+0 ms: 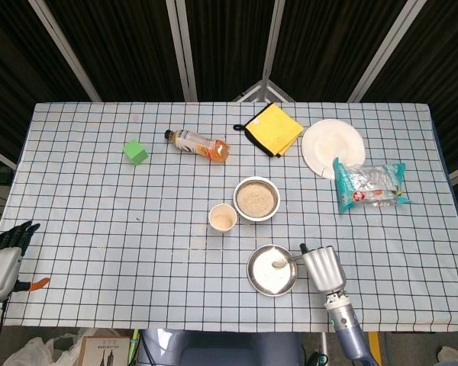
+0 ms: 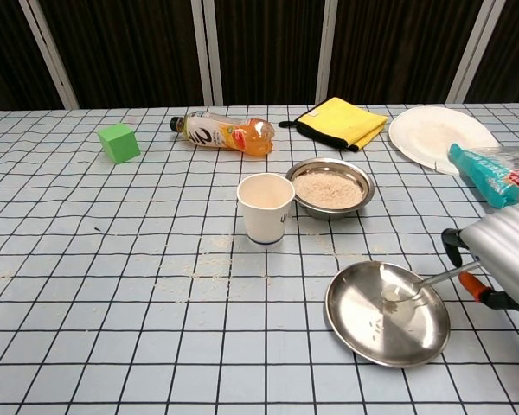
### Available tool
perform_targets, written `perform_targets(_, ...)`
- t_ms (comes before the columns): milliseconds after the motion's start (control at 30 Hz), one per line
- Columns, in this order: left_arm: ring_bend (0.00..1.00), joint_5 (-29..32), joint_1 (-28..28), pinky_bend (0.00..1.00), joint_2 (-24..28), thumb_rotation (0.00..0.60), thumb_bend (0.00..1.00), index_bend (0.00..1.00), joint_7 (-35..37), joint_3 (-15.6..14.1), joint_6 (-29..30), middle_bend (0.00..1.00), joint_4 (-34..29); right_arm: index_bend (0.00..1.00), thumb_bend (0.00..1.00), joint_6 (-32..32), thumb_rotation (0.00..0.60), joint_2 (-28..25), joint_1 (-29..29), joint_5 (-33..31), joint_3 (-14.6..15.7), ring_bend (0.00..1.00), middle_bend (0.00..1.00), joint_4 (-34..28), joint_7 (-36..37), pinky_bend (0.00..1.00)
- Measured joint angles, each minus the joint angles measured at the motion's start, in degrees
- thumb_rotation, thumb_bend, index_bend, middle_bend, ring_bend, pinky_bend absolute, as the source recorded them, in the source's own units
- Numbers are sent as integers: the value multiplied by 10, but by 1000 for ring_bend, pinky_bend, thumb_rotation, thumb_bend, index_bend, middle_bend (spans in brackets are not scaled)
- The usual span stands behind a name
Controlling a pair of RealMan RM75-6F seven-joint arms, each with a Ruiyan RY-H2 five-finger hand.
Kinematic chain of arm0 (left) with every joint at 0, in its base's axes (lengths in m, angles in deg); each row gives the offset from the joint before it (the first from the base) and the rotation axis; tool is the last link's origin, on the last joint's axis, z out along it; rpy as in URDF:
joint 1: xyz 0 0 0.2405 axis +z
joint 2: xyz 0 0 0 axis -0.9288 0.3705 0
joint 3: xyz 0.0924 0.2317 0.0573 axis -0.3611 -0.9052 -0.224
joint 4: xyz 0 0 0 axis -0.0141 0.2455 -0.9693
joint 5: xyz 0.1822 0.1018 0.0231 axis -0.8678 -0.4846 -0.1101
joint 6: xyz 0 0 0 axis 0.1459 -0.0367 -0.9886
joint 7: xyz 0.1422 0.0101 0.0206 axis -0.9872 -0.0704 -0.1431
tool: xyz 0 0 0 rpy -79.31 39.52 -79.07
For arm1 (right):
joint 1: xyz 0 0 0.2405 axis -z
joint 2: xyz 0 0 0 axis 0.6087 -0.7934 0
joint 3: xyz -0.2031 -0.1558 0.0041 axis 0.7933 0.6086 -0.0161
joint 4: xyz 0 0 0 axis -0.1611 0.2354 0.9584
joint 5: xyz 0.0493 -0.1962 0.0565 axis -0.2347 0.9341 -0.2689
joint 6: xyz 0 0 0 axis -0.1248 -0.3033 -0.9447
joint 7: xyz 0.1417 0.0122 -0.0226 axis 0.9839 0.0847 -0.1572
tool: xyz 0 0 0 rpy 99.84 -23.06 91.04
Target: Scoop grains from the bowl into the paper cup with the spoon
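Observation:
A metal bowl (image 1: 256,199) (image 2: 330,188) full of grains stands right of the paper cup (image 1: 223,218) (image 2: 265,207), which holds some grains. My right hand (image 1: 323,268) (image 2: 500,265) grips a clear plastic spoon (image 1: 282,262) (image 2: 406,289) by its handle. The spoon's bowl lies low inside the steel plate (image 1: 261,279) (image 2: 372,333) near the table's front edge. My left hand (image 1: 3,259) sits at the far left, off the table's corner, holding nothing, fingers apart.
Spilled grains (image 2: 209,264) lie in front of the cup. A green cube (image 1: 135,151), a lying bottle (image 1: 199,143), a yellow cloth (image 1: 273,128), a white paper plate (image 1: 332,146) and a snack packet (image 1: 369,184) fill the back half.

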Motion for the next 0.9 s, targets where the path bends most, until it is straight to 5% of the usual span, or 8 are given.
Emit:
perform_targets(367, 0, 0, 0, 0, 0, 600, 0, 0, 1, 1, 0, 0, 1, 280, 485, 13, 600, -1, 12, -11, -14, 960, 945, -14, -29, 1000)
perform_targets(633, 0, 0, 1, 0, 0, 600, 0, 0, 2, 1, 1, 0, 1, 181, 461, 3, 600, -26, 22, 0, -13, 920, 912, -48, -54, 994)
perform_targets(733, 0, -2, 1, 0, 0, 600, 0, 0, 5, 1, 2, 0, 1, 132, 457, -9, 600, -44, 26, 7, -14, 840, 822, -62, -62, 919)
perform_targets(900, 0, -14, 3, 0, 0, 600, 0, 0, 18, 2, 6, 0, 5, 14, 440, -36, 600, -91, 38, 16, -17, 506, 512, -97, -59, 592)
